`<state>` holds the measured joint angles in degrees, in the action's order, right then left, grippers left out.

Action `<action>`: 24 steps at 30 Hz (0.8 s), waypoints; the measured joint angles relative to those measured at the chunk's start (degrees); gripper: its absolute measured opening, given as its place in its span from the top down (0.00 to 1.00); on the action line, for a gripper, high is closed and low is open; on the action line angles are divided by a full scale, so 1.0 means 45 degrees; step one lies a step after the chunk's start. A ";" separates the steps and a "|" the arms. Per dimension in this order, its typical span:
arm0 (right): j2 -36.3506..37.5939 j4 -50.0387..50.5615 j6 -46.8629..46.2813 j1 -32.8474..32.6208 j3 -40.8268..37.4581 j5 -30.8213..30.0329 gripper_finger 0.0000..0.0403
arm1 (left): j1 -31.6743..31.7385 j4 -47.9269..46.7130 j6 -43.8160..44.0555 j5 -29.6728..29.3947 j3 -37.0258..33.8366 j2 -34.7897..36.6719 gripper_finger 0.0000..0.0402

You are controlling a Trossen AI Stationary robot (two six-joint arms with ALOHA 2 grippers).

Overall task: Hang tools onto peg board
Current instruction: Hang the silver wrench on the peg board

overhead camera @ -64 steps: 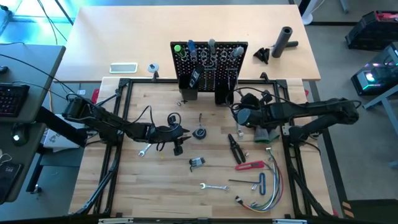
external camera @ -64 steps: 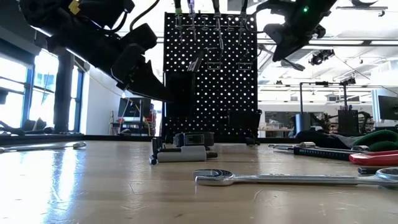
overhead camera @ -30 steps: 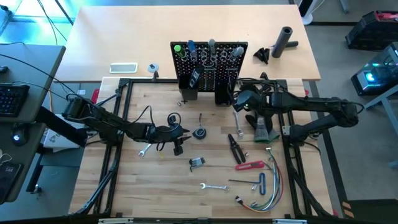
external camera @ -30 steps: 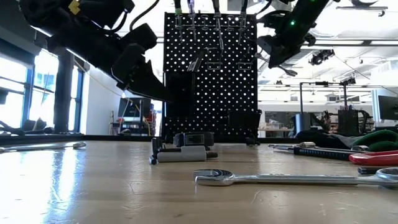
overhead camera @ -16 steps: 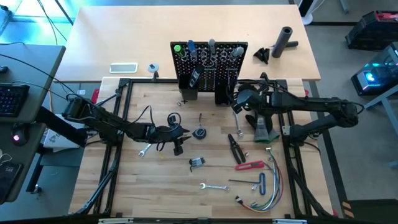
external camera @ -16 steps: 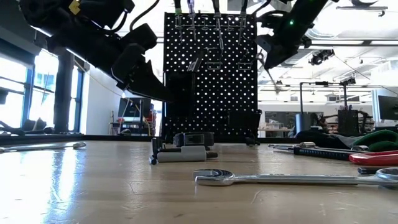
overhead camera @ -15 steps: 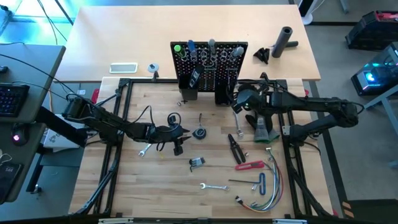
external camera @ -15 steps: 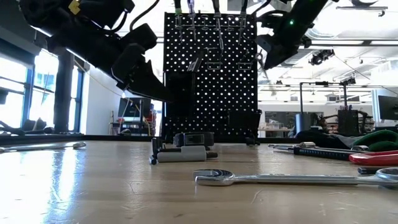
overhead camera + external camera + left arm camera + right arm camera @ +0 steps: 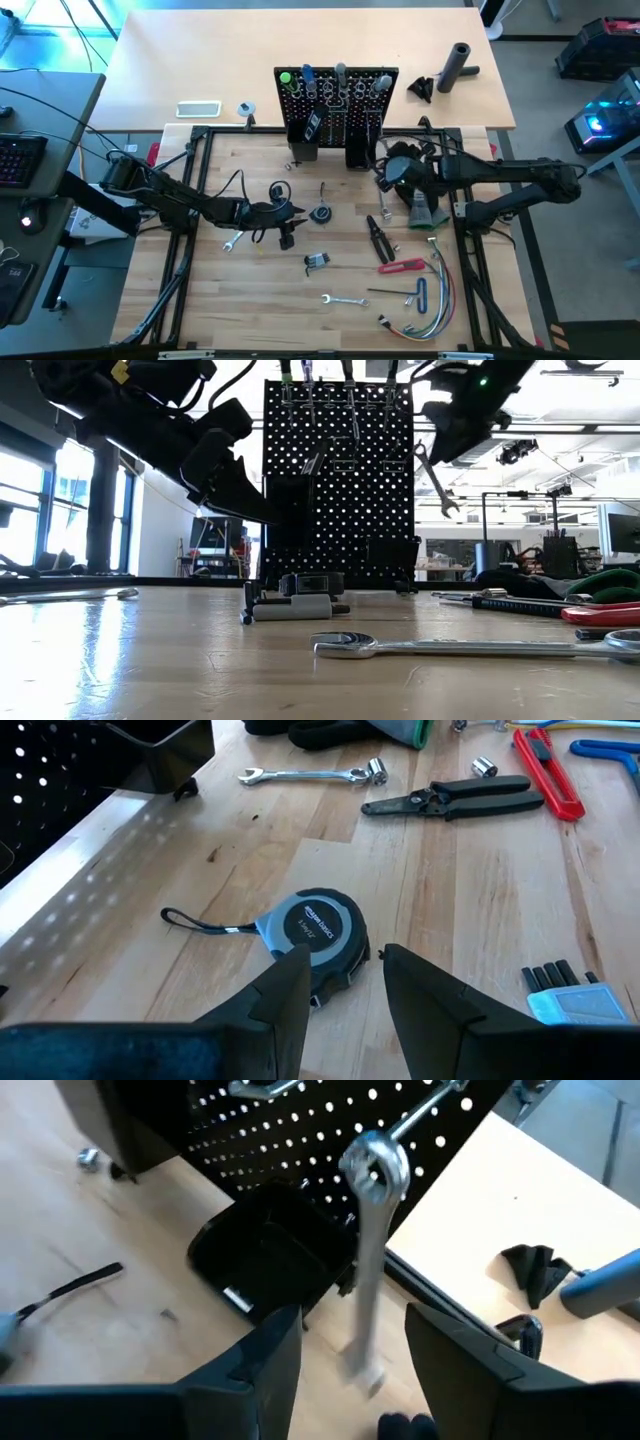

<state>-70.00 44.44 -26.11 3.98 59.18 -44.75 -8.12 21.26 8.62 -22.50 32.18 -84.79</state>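
Note:
The black peg board (image 9: 335,100) stands upright at the table's far middle, with several tools in its top hooks. A silver wrench (image 9: 368,1260) hangs by its ring end (image 9: 375,1160) from a hook at the board's right edge; the low view shows the wrench (image 9: 432,482) slanting a little. My right gripper (image 9: 350,1340) is open just in front of the wrench, one finger on each side and apart from it. My left gripper (image 9: 345,975) is open above the table, just short of a round tape measure (image 9: 312,932).
Loose on the wood top lie black pliers (image 9: 378,235), a red-handled tool (image 9: 400,266), a silver wrench (image 9: 343,299), hex keys (image 9: 418,295), coloured wires (image 9: 435,300) and a small black-silver tool (image 9: 317,260). A glove (image 9: 425,212) lies under the right arm. A black cylinder (image 9: 458,65) stands beyond.
My right gripper has opened and let go of the silver wrench. The wrench, held slanting in the fingers before, now hangs free from the hook.

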 joint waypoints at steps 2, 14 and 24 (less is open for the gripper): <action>0.0247 0.0392 -0.0484 -0.0380 0.0000 0.0012 0.56 | 0.0000 0.0000 0.0007 0.0000 0.0000 0.0000 0.70; 0.0719 0.1569 -0.2031 -0.3200 0.0000 0.1878 0.56 | 0.0184 0.0118 0.0185 0.0182 0.0000 -0.0004 0.70; 0.0718 0.1785 -0.3247 -0.5665 0.0000 0.2267 0.56 | 0.0507 0.0930 0.0185 0.0550 0.0005 -0.0005 0.70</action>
<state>-66.77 52.48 -40.72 -21.52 59.18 -34.55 -5.84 25.44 9.45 -20.03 32.21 -84.82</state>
